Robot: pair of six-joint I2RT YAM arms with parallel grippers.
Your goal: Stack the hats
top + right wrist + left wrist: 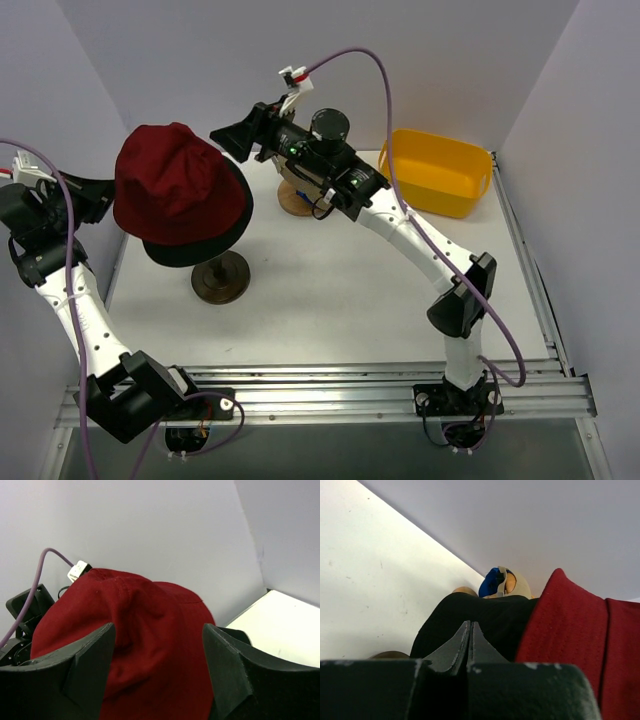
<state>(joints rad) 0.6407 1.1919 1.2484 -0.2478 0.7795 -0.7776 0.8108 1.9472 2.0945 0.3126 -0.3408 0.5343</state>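
Left hand (470,626): recorded shut, the two fingers pressed flat together and the tips laid against the side of the black bucket hat (485,615). Whether fabric was pinched between them could not be told. The hand was placed at the left side of the stacked hats, near the left edge of the surface (330,290).

Wooden stand (220,279): noted upright on the surface, left of centre, its round dark foot seen beneath the hats.

Black bucket hat: carried on the stand, with only its brim shown from above, along the near and right edges.

Dark red bucket hat (172,180): seated on top of the black one, crown up, covering most of it.

Right hand (159,626): found wide open, its fingers spread apart, the red crown seen between them in the wrist view. From above it was placed just beside the far right of that crown; contact could not be confirmed.

Round wooden base (293,200): noted on the surface under the right arm, behind the stand.

Blue cap (491,582) and tan cap (521,586): glimpsed together beyond the black hat in the left wrist view, touching each other and largely hidden. Their support could not be made out.

Yellow bin (440,170): set at the far right corner of the surface, well apart from the hats.
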